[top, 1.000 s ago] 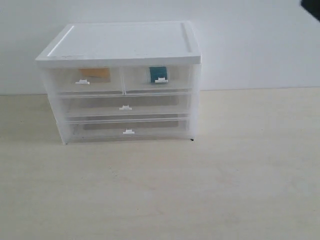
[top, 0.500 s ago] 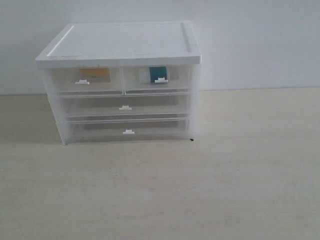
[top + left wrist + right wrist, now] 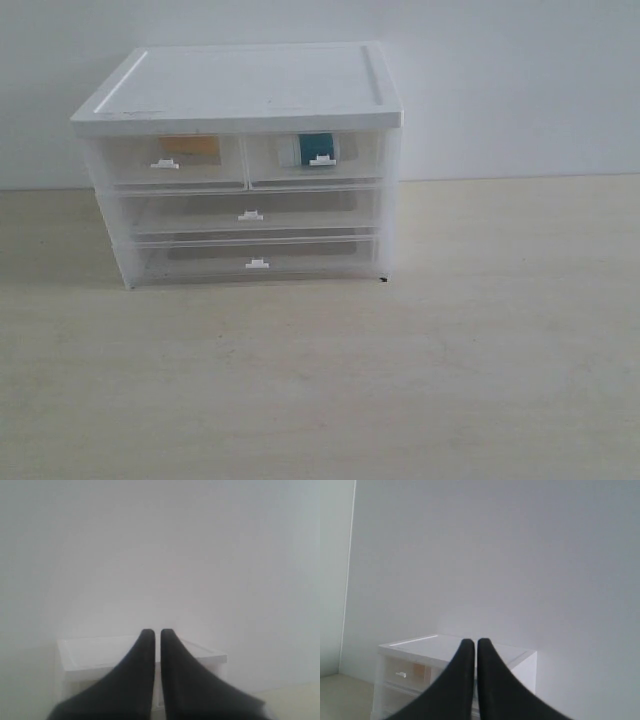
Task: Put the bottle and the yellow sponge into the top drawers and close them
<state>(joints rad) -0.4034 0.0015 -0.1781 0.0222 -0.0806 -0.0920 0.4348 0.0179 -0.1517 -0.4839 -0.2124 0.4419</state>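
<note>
A white drawer cabinet [image 3: 240,90] stands at the back of the table. Both top drawers are pushed in flush. Through the translucent front of the left top drawer [image 3: 170,160] the yellow sponge [image 3: 190,146] shows. Behind the front of the right top drawer [image 3: 318,157] sits the bottle [image 3: 316,148] with its teal label. Neither gripper appears in the exterior view. My left gripper [image 3: 157,632] is shut and empty, held up and away from the cabinet [image 3: 100,652]. My right gripper [image 3: 472,642] is likewise shut on nothing, with the cabinet [image 3: 430,647] beyond it.
Two full-width drawers [image 3: 250,215] sit closed below the top pair. The pale wooden tabletop [image 3: 400,380] stretches in front of and to the right of the cabinet. A plain white wall [image 3: 500,80] rises behind.
A dark part of an arm at the exterior view's top right corner has left the frame. The cabinet and its drawers have not moved.
</note>
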